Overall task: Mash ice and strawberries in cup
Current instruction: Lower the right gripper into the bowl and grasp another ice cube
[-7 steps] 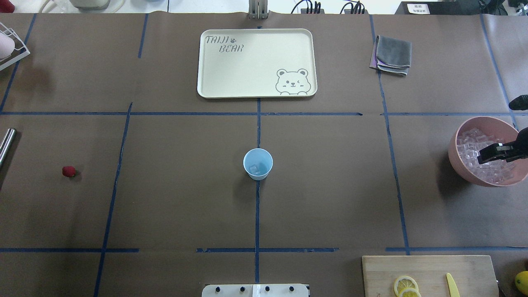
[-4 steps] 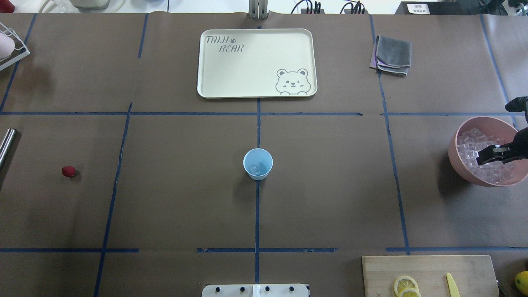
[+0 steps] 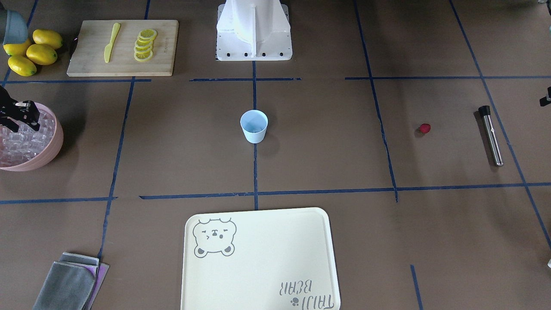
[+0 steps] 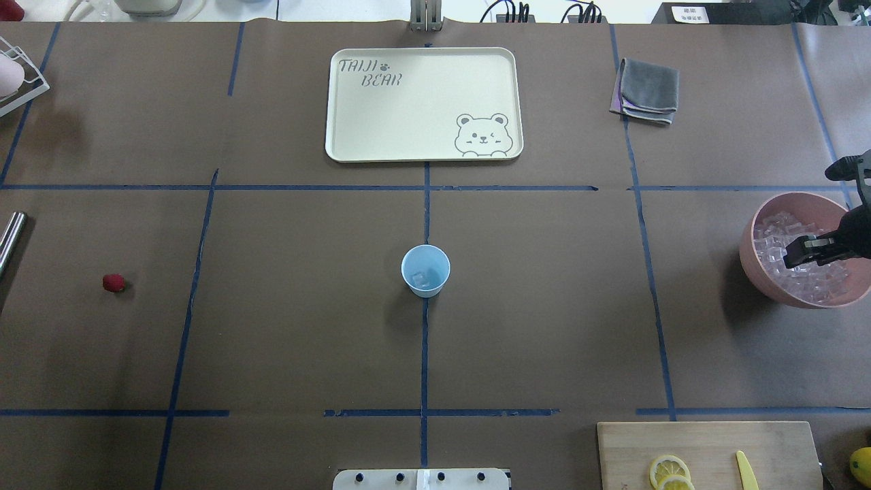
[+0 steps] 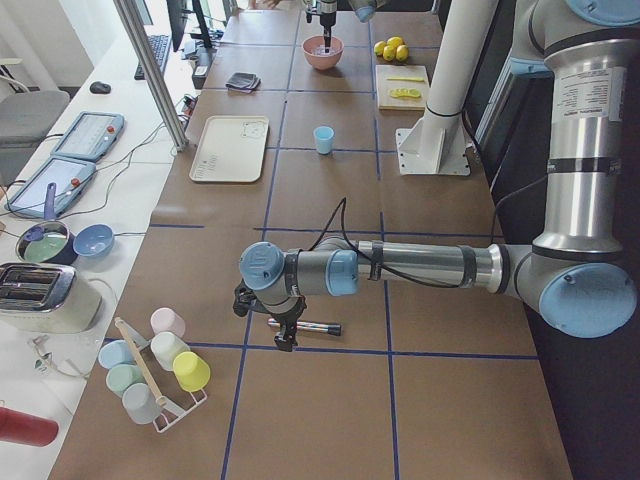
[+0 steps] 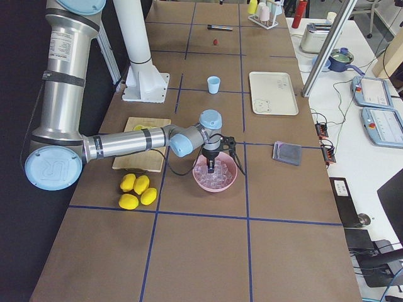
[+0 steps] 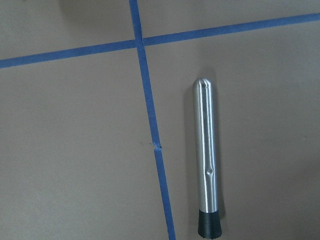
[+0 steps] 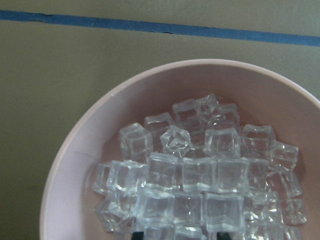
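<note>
many clear cubes of ice (image 8: 200,170) lay heaped in the pink bowl (image 4: 748,262) at the table's right end, and the right gripper (image 4: 797,256) hung just over the heap with its jaws apart, holding nothing. a cube or two sat in the cup (image 4: 425,271), which stood at the table's middle, well apart from the bowl. the strawberry (image 4: 113,282) lay alone on the paper far to the left, near the metal muddler (image 7: 206,155). the left gripper (image 5: 278,322) hovered over that muddler, and i could not tell how its jaws stood. the likely trouble was the ice itself: the cubes looked slick and loosely stacked, so closing jaws might squirt one over the rim, or catch two and shed one on the long carry. the cup looked light and narrow, so a low approach could tip it and an off-centre release could miss. the berry looked round enough to roll from a pinch
</note>
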`<move>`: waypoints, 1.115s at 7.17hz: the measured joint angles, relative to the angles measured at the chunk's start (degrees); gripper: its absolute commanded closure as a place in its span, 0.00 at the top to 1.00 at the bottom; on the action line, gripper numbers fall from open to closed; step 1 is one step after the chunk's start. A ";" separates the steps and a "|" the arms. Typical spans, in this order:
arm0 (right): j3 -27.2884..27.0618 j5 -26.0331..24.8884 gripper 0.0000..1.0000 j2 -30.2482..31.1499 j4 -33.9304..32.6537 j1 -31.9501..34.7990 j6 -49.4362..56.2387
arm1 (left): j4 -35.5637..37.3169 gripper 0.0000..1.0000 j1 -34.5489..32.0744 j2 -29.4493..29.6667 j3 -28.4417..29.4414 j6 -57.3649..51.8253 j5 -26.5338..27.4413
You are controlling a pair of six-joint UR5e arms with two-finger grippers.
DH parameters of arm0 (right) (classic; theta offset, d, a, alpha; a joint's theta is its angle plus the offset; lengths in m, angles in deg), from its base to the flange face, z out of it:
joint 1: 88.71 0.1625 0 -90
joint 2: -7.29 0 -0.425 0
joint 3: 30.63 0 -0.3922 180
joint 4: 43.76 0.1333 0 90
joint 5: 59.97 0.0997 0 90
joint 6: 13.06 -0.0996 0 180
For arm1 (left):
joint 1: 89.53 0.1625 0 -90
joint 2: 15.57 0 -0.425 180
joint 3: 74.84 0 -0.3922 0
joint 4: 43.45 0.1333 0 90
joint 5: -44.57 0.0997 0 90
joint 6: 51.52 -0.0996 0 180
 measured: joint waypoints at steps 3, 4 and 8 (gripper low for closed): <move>-0.16 -0.03 0.21 1.08 0.01 0.05 0.14 | 0.04 1.00 0.00 0.01 -0.24 0.00 0.00; -0.20 -0.04 0.03 1.30 0.01 0.05 0.22 | 0.04 1.00 -0.01 0.01 -0.27 0.00 0.00; -3.58 0.73 0.02 1.42 -0.65 0.40 0.50 | 0.09 1.00 0.01 -0.04 -0.37 0.00 0.00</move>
